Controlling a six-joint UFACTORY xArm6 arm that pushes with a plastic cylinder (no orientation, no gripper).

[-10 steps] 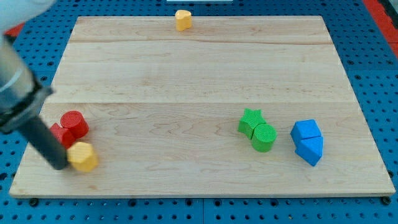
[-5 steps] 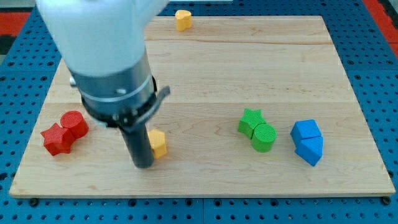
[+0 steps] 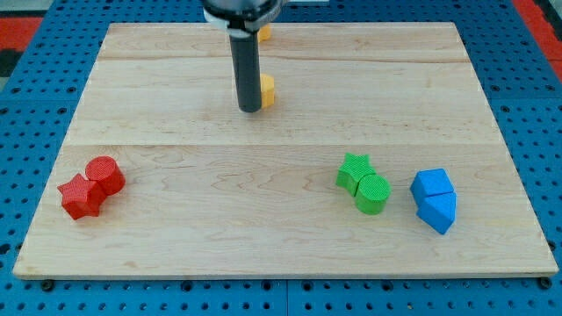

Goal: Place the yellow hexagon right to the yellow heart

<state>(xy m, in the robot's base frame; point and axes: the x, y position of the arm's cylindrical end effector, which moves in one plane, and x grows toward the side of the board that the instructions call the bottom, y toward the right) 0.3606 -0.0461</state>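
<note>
The yellow hexagon [image 3: 267,89] lies in the upper middle of the wooden board, partly hidden behind my rod. My tip [image 3: 249,108] touches its left side. The yellow heart [image 3: 262,33] sits at the board's top edge, directly above the hexagon, partly hidden by the arm. A gap of bare wood separates the two yellow blocks.
A red cylinder [image 3: 105,174] and a red star [image 3: 81,196] touch at the lower left. A green star [image 3: 354,170] and a green cylinder [image 3: 373,192] touch at the lower right. Two blue blocks [image 3: 434,200] sit further right. The board [image 3: 281,254] lies on a blue perforated table.
My tip has pushed the yellow hexagon from the lower left, beside the red blocks, up and right to just below the yellow heart. The other blocks have not moved.
</note>
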